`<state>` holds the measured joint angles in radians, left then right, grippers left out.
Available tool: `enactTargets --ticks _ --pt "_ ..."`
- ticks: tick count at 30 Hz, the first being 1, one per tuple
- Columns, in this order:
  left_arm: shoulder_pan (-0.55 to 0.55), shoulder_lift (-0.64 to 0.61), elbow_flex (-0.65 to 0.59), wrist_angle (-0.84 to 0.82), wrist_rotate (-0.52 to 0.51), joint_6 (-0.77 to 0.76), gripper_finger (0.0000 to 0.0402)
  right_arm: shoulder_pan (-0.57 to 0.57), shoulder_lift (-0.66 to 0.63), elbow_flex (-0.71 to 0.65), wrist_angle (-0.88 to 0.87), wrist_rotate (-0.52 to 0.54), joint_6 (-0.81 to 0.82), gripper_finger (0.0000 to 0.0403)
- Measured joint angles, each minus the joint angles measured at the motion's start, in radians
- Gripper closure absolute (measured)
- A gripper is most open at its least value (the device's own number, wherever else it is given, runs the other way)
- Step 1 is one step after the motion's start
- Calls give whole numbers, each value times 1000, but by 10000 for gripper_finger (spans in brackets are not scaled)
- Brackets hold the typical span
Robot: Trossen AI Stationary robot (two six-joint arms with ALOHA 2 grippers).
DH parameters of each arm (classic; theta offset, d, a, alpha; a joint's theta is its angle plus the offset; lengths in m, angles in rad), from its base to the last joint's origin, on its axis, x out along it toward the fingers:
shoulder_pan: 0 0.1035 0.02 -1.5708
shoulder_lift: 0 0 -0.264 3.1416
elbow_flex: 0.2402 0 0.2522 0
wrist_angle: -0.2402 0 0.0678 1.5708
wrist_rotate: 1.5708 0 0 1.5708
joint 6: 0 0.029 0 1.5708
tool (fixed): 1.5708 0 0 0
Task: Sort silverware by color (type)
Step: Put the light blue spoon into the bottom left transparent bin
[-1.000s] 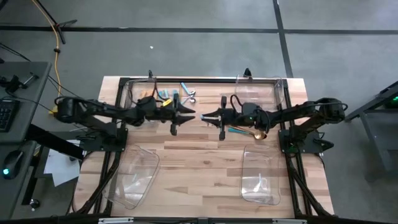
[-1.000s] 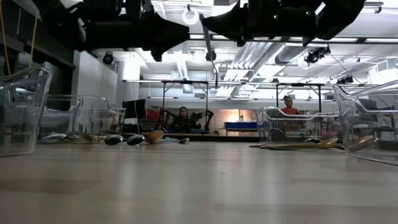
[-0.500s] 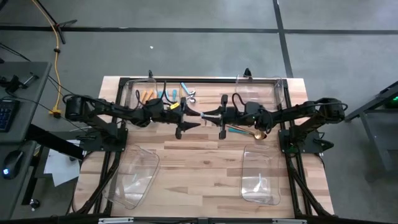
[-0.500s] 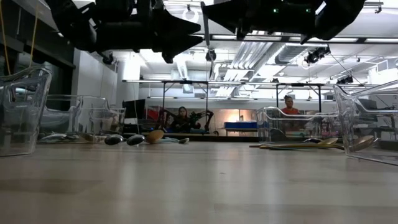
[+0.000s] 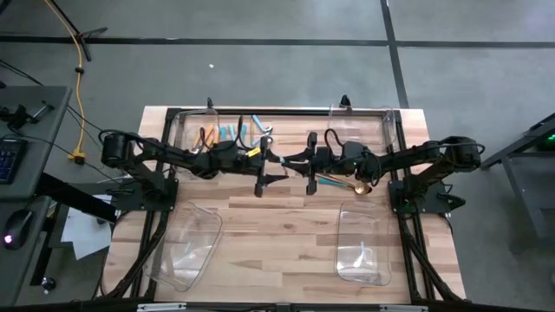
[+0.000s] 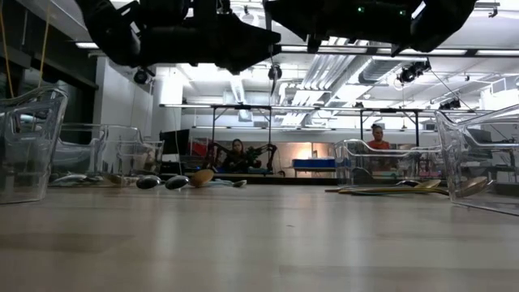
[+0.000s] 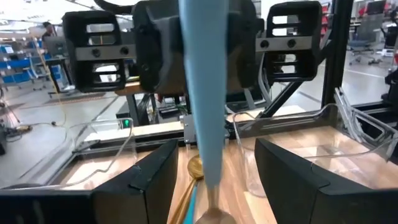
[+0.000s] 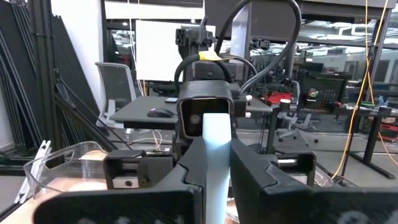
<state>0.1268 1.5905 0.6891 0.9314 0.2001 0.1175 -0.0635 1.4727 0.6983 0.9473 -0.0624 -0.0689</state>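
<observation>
Left wrist view alone shows left jaws apart, right jaws clamping light-blue-handled utensil [image 7: 203, 112].

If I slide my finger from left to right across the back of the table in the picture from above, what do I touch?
Orange-handled pieces → left gripper, jaws open → right gripper, holding the light-blue-handled piece → gold spoon.

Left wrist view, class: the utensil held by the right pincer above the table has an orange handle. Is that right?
Not quite. The utensil has a light-blue handle, not an orange one, as the left wrist view shows plainly. The rest stands: the right pincer holds it above the table.
</observation>
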Motion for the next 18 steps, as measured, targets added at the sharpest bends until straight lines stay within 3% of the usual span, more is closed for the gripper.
enactTargets --ticks 4,7,15,18 --pt "1 0 5 2 -2 -6 207 0 0 0 -6 0 -4 374" --pt "7 0 5 1 -6 -9 236 0 0 0 -9 0 -10 374" --pt "18 0 5 -2 -9 -35 381 -1 0 0 -17 2 -18 374" --pt "21 0 5 -7 -19 -38 377 -2 0 0 -22 5 -13 373"
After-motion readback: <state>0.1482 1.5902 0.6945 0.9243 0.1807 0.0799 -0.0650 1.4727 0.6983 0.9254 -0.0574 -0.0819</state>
